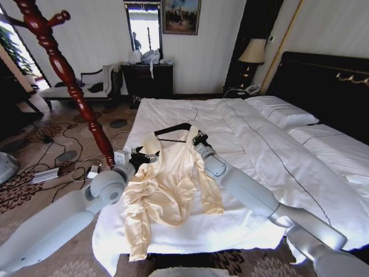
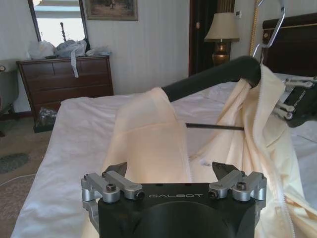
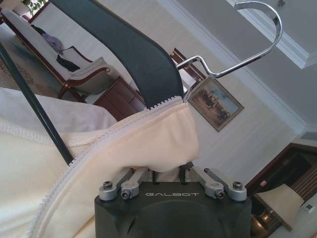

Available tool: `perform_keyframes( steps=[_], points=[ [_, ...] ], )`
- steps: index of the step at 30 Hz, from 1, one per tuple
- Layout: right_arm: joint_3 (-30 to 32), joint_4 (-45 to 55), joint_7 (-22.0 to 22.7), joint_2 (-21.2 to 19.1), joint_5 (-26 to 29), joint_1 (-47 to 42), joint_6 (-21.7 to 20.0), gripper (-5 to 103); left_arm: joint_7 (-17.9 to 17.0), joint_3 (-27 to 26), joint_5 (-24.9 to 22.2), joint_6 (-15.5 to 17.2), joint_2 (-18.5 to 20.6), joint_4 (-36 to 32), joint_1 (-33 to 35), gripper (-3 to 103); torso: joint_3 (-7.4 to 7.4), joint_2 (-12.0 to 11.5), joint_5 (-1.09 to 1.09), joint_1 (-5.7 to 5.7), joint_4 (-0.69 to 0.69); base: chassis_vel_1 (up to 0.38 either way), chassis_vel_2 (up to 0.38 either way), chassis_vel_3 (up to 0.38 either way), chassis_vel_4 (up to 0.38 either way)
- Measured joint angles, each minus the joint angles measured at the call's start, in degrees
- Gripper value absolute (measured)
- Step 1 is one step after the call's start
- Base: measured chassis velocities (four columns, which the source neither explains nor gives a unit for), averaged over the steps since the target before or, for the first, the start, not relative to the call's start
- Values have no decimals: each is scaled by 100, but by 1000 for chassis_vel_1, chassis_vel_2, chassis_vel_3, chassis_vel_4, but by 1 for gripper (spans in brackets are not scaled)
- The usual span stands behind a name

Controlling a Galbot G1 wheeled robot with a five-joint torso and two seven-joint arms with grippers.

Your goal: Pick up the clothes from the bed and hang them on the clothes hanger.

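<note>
The hanging step is judged all but done: the clothes (image 1: 167, 184) are held above the bed (image 1: 277, 156), the right pincer (image 1: 199, 139) closed on fabric over the clothes hanger (image 1: 172, 129), whose 9 o'clock arm is already inside the clothes' shoulder, the left pincer (image 1: 149, 157) spread and empty.

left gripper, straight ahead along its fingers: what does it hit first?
Most likely the cream top: the fabric hangs right between the open fingers of the left gripper. The black hanger sits behind and above it; depth is unclear.

arms: pale grey, rounded joints | wrist blocks: black, "GALBOT" lettering | linkages: silver, screwed
</note>
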Motion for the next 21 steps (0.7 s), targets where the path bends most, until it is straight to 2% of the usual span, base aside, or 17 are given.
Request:
perform_keyframes(
  steps=[12,15,21],
  points=[
    [-11,46,-60,-17,-80,18,55,22,-172,550,282,158,-382,331,-484,92,0,0,1,0,-1,0,0,0,0],
    [2,75,-64,-53,-81,3,55,22,-187,649,287,189,-436,340,-579,82,0,0,2,0,-2,0,0,0,0],
    [24,116,-85,-118,-82,-10,52,22,-178,698,325,249,-489,406,-604,76,0,0,0,0,0,0,0,0,0]
  ],
)
